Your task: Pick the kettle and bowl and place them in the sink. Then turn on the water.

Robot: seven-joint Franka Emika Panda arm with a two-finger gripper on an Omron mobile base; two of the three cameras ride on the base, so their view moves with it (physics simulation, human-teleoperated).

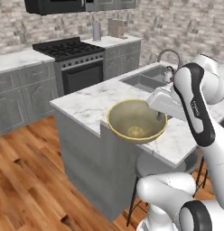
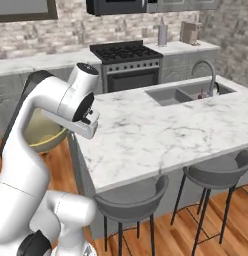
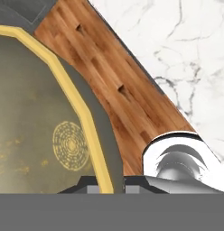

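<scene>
The wide olive-tan bowl point(image 1: 135, 121) hangs in the air at the island counter's near corner, roughly level. My gripper point(image 1: 159, 116) is shut on its right rim. In the hand view the yellow rim of the bowl point(image 3: 64, 135) runs down between my gripper's point(image 3: 107, 184) dark fingertips, with wooden floor and the marble edge below it. From the right base view the bowl point(image 2: 42, 136) peeks out behind my arm. The small pale kettle point(image 1: 168, 74) sits in the sink point(image 1: 142, 81) by the faucet point(image 1: 170, 55). No stream falls from the faucet point(image 2: 208, 69) over the sink point(image 2: 171, 95).
The white marble island point(image 2: 146, 135) stretches between me and the sink. Two grey stools point(image 2: 130, 201) point(image 2: 220, 171) stand along its near side. A stove point(image 1: 68, 48) and a tall steel canister point(image 1: 96, 30) line the back wall.
</scene>
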